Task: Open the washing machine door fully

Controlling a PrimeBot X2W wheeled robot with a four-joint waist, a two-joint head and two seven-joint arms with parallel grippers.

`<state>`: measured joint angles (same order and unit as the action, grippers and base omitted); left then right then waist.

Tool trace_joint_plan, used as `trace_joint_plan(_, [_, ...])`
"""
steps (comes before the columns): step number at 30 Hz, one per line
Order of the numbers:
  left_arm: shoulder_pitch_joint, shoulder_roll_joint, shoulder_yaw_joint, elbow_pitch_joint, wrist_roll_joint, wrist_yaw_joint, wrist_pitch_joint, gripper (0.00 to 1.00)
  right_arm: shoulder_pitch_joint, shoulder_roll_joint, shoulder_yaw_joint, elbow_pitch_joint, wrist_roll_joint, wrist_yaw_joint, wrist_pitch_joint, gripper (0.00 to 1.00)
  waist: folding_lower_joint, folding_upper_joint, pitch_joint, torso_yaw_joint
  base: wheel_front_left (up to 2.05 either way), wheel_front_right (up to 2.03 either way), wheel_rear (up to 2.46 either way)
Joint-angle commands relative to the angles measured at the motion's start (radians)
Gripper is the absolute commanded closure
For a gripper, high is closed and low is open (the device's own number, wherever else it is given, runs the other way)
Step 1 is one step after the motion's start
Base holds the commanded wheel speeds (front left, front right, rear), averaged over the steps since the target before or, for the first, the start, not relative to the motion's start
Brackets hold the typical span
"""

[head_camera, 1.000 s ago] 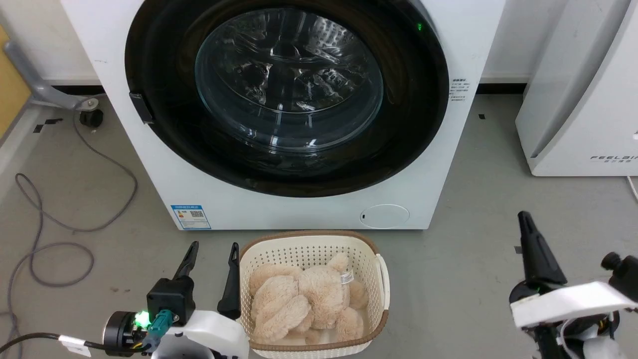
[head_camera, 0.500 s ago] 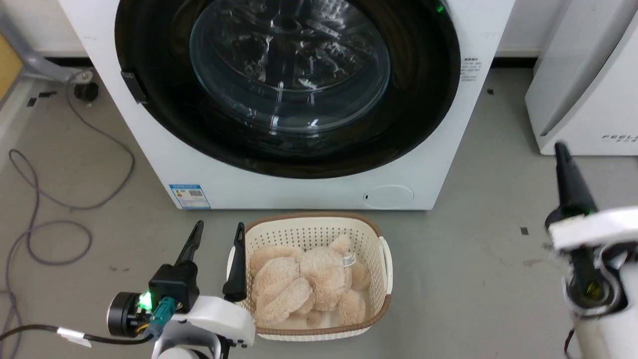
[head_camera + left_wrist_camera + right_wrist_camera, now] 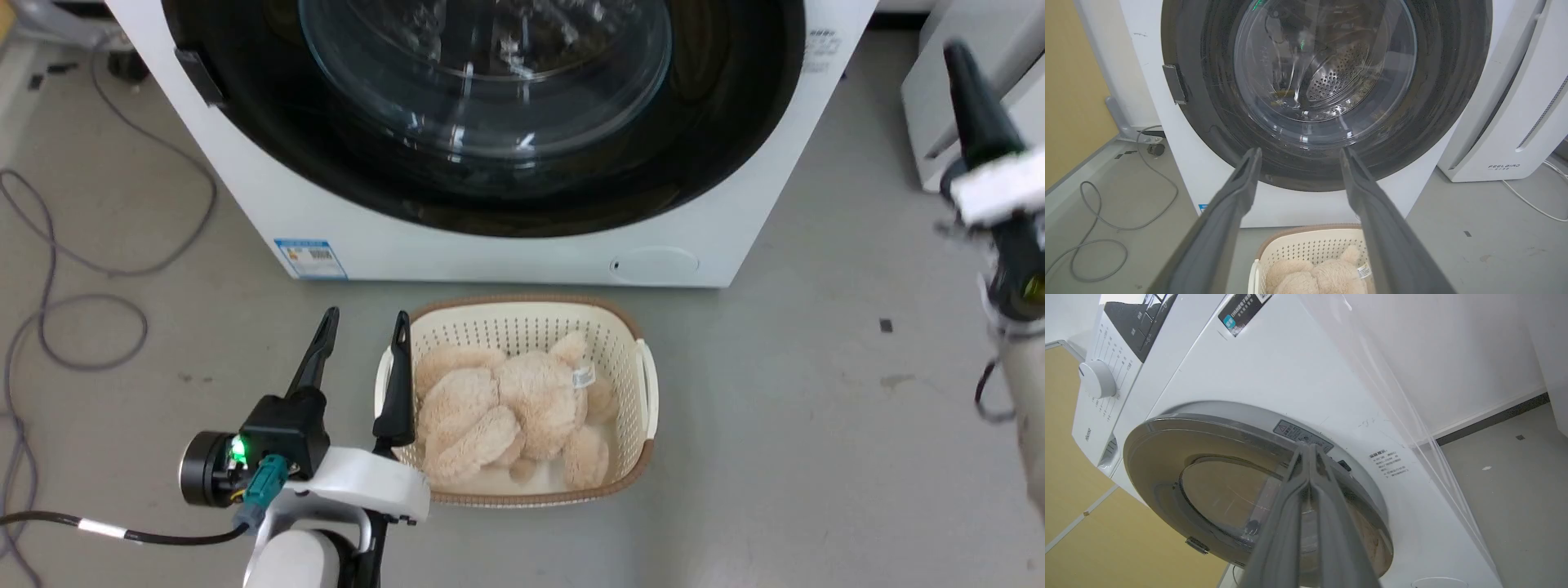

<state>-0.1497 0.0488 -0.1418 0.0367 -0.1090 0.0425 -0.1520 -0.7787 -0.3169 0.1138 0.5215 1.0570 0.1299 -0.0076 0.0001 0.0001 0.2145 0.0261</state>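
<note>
Big round glossy black washing machine door w/ clear glass centre: slightly ajar on the white front-load washing machine.
Left gripper is near-left, fingers wide apart and empty, just left of a cream perforated plastic basket w/ a beige plush toy in it, in front of the machine. Right gripper is up at far right, fingers pressed together, nothing between; tips point at the door's right rim, contact can't be told.
</note>
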Motion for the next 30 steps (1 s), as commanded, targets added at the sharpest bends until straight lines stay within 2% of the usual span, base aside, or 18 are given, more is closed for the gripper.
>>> trace_joint_plan(1, [-0.026, 0.001, -0.006, -0.005, -0.006, 0.009, -0.013, 0.0, -0.078, -0.016, 0.024, 0.039, 0.039, 0.001, 0.027, 1.0, -0.0001, -0.0001, 0.029, 0.004, 0.0, 0.0, 0.0])
trace_joint_plan(14, [-0.09, 0.001, -0.041, -0.015, -0.029, 0.025, -0.04, 0.0, -0.465, -0.039, 0.188, 0.268, 0.135, 0.001, 0.221, 1.0, -0.0001, -0.0001, 0.124, 0.018, 0.0, 0.0, 0.0])
trace_joint_plan(30, [-0.147, 0.001, -0.077, -0.013, -0.059, 0.042, -0.071, 0.0, -0.743, -0.056, 0.364, 0.419, 0.241, 0.001, 0.478, 1.0, -0.0001, -0.0001, 0.211, 0.027, 0.0, 0.0, 0.0])
